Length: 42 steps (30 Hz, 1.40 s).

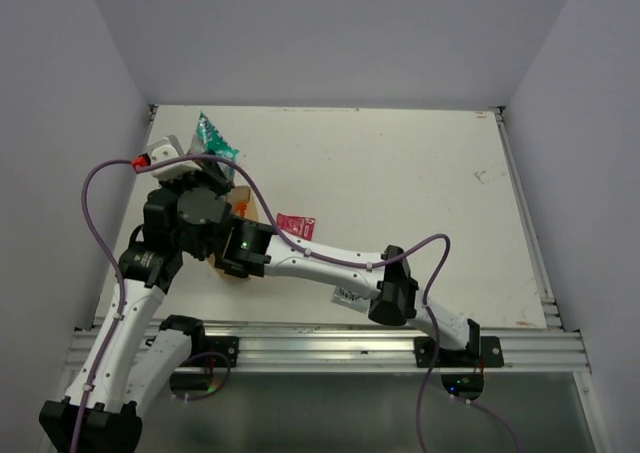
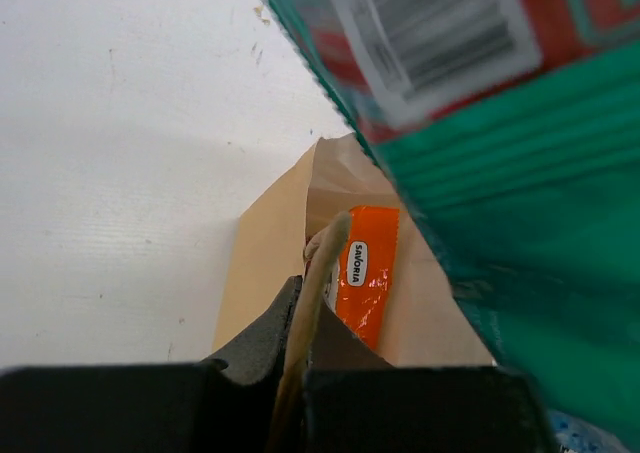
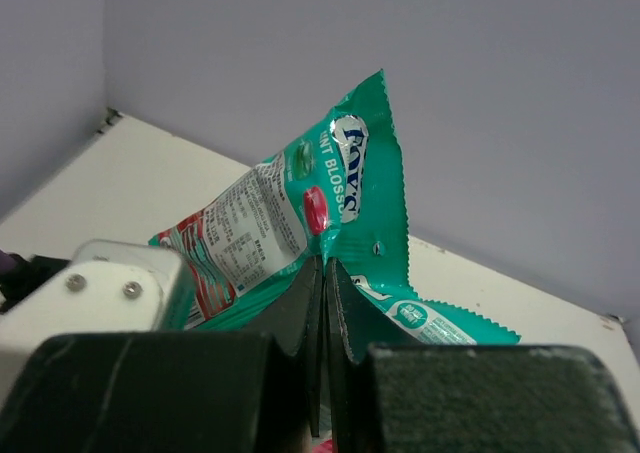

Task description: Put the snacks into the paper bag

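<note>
R gripper jaws clamped on teal bag, over paper bag. L gripper pinches bag edge; orange packet inside. Red packet nearby on table.

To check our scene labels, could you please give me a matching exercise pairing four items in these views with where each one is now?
Things:
1. teal-green bag
2. orange packet
3. small red packet
4. paper bag

Places:
A. lying on the table
B. gripped at its top by the left gripper
C. inside the paper bag
D. clamped in the right gripper

Pairs: 1-D, 2-C, 3-A, 4-B.
</note>
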Tool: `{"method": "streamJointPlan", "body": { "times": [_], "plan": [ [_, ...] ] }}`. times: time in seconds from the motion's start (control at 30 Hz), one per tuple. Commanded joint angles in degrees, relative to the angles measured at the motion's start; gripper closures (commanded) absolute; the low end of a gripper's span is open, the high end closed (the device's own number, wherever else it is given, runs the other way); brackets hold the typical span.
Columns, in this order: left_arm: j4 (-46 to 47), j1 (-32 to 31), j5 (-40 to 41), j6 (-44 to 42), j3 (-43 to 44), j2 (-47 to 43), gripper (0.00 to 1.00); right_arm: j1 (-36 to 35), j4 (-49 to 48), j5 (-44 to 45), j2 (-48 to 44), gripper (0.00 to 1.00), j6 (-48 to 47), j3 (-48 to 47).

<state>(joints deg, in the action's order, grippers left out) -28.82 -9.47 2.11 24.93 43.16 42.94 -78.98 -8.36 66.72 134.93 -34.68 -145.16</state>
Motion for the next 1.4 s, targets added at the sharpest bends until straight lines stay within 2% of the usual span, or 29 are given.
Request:
{"method": "streamJointPlan", "body": {
  "times": [0.0,0.17,0.3,0.37,0.47,0.6,0.7,0.87,0.97,1.37],
  "plan": [
    [0.87,-0.46,-0.70,-0.05,-0.27,0.21,1.00,-0.56,-1.30,3.75,-3.09,1.00,-0.74,7.76],
    [0.78,-0.46,-0.70,-0.05,-0.27,0.65,1.00,-1.44,-8.42,8.60,-9.15,1.00,-4.34,22.70],
    [0.69,-0.46,-0.70,-0.14,-0.18,0.57,1.00,-1.70,-5.54,9.22,-12.23,1.00,-1.37,27.03],
    [0.69,-0.46,-0.62,0.03,-0.18,0.39,1.00,-1.79,-2.12,8.96,-13.03,1.00,3.70,27.91],
    [0.69,-0.46,-0.27,0.03,-0.09,0.04,1.00,-2.40,7.54,7.73,-13.38,1.00,11.00,27.39],
    [0.52,-0.46,0.09,0.21,-0.18,-0.75,1.00,-3.11,6.96,8.43,-12.16,1.00,10.60,25.64],
    [0.26,-0.46,0.09,0.21,0.00,-0.84,1.00,-3.11,5.11,8.17,-8.48,1.00,6.39,19.06],
    [0.17,-0.46,0.00,0.38,0.09,-1.28,1.00,-3.55,-4.54,7.55,-0.83,1.00,-8.09,3.53],
    [0.17,-0.46,-0.26,0.21,0.17,-1.19,1.00,-3.55,-7.97,6.85,2.61,1.00,-12.94,-2.21],
    [0.17,-0.46,-0.35,0.12,0.00,-0.22,1.00,-5.47,-1.40,9.83,-2.48,1.00,-0.58,10.50]
  ]
}}
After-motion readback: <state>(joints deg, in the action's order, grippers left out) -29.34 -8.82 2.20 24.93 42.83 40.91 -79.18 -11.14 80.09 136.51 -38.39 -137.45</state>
